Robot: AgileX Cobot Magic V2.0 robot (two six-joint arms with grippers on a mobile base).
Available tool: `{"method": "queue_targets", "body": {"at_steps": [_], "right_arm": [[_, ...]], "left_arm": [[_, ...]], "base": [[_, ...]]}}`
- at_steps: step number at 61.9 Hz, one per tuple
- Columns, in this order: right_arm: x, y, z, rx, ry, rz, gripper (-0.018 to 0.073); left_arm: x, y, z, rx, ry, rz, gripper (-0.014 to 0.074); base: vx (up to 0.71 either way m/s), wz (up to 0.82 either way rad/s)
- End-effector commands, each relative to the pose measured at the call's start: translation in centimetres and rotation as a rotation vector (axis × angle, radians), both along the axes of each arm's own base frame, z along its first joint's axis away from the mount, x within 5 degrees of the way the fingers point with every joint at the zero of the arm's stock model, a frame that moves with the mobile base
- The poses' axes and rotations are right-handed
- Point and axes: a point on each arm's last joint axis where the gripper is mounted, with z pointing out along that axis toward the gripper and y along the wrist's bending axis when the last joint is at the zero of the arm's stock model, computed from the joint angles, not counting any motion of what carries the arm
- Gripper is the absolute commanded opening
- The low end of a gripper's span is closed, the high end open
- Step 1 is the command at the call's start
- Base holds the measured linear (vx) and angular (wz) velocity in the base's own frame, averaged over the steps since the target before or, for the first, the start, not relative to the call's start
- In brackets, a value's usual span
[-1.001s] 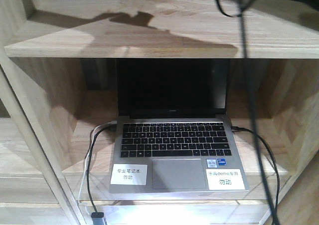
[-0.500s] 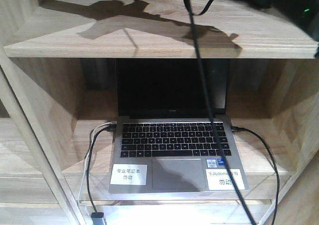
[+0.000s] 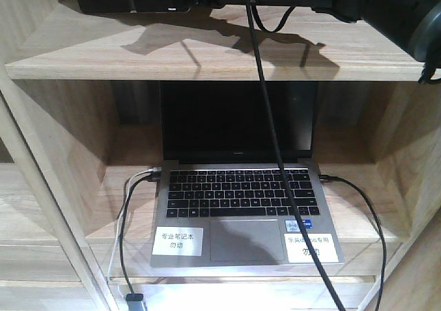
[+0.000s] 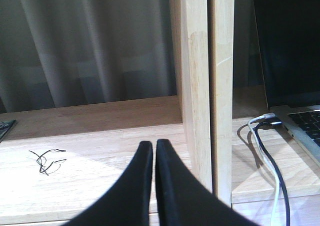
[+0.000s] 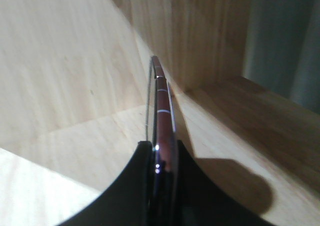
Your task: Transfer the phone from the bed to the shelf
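The right gripper (image 5: 161, 158) has its jaws clamped on the phone (image 5: 161, 110), held edge-up just above the pale shelf (image 5: 75, 151). Thin, stiff and glossy, it looks slippery and breakable, so gripping across its flat faces seems wise. The left gripper (image 4: 153, 158) hangs pressed together, empty, beside the laptop (image 4: 290, 50).

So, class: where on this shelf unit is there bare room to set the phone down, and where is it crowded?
Bare plank beneath the phone, bordered by the corner walls. Also bare wood left of the upright. The laptop and its cables crowd the middle bay.
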Motion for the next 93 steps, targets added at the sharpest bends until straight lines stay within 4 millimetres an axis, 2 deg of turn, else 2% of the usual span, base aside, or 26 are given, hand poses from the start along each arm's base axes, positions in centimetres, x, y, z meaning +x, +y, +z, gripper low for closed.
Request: {"method": "queue_targets", "body": {"at_steps": [1,11,22,29,46,57,74,85,93], "right_arm": [[-1.0,-0.7,2.8,0.038,-0.075,-0.025,-0.0002],[-0.8,-0.7,2.5,0.019,-0.078,-0.028,0.001],[-0.8,-0.7,2.5,0.019,-0.081,-0.035,0.0086],[-0.7,-0.8,2.5,0.028,-0.075,-0.047,0.0174],[-0.1,-1.2,2.7,0.032,-0.093,-0.123,0.0486],[0.2,-1.3,2.8,0.042,-0.105,-0.155,0.0606],[-0.3,-1.5,3.4,0.046,-0.118,-0.153,0.0594],[-1.8,-2.3,5.3,0.052,-0.135,-0.169,0.0545],[-3.7,-3.2,6.9,0.02,-0.13,-0.167,0.0484]], "left_arm": [[-0.1,0.0,1.5,-0.015,-0.105,-0.004,0.0001],[-0.1,0.0,1.5,-0.015,-0.105,-0.004,0.0001],[-0.1,0.0,1.5,-0.015,-0.105,-0.004,0.0001],[-0.1,0.0,1.5,-0.015,-0.105,-0.004,0.0001],[-0.1,0.0,1.5,-0.015,-0.105,-0.004,0.0001],[-0.1,0.0,1.5,-0.015,-0.105,-0.004,0.0001],[-0.1,0.0,1.5,-0.015,-0.105,-0.004,0.0001],[-0.1,0.0,1.5,-0.015,-0.105,-0.004,0.0001],[-0.1,0.0,1.5,-0.015,-0.105,-0.004,0.0001]], "base": [[0.0,0.0],[0.0,0.0],[0.0,0.0],[0.0,0.0],[0.0,0.0],[0.0,0.0],[0.0,0.0],[0.0,0.0],[0.0,0.0]]}}
